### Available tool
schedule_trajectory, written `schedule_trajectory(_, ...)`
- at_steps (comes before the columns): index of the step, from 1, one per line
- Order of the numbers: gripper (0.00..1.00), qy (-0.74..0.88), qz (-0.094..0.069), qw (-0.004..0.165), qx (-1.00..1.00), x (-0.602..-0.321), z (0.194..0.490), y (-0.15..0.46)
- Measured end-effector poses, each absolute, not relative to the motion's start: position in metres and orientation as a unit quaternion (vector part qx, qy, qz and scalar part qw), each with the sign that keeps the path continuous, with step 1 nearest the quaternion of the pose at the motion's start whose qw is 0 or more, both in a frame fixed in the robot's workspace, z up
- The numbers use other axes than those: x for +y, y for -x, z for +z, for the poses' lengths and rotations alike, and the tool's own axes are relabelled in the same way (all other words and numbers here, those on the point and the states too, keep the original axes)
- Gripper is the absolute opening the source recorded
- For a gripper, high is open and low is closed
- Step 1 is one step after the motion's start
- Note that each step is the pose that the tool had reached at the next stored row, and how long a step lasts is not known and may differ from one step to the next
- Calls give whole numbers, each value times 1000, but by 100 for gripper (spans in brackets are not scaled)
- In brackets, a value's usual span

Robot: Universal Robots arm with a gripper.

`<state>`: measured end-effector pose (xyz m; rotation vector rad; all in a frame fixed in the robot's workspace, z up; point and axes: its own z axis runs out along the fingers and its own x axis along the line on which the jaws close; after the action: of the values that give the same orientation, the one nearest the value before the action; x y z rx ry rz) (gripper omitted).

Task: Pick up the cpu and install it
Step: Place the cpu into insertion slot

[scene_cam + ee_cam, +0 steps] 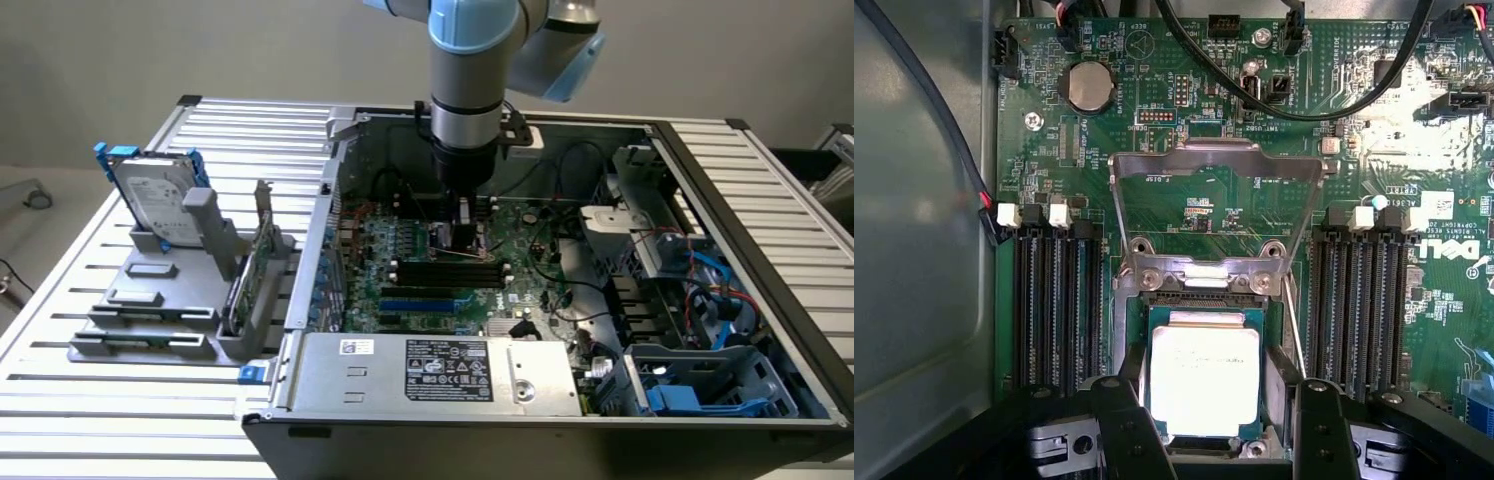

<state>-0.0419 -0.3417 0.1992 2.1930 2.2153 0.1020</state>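
Note:
The cpu (pixel 1204 378), a small square chip with a bright silver top and a green rim, lies flat in the motherboard's socket (pixel 1204 285). The socket's metal load plate (pixel 1216 160) is swung up and open beyond it. My gripper (pixel 1219 400) is closed on the chip, with a black finger (pixel 1122 425) on each side; both fingers touch the chip's edges. In the exterior view the gripper (pixel 462 215) reaches straight down into the open computer case (pixel 334 300), close above the green motherboard (pixel 441 260).
Black memory slots (pixel 1049 300) (pixel 1364 300) flank the socket, and black cables (pixel 1274 95) loop over the board. The power supply (pixel 441 372) sits along the case's near side. At the exterior view's left, a grey rack (pixel 160 300) holds a silver hard drive (pixel 158 195).

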Motion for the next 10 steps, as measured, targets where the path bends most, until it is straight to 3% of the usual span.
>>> schedule_trajectory(10,55,-704,33,11,710,-342,197,41)
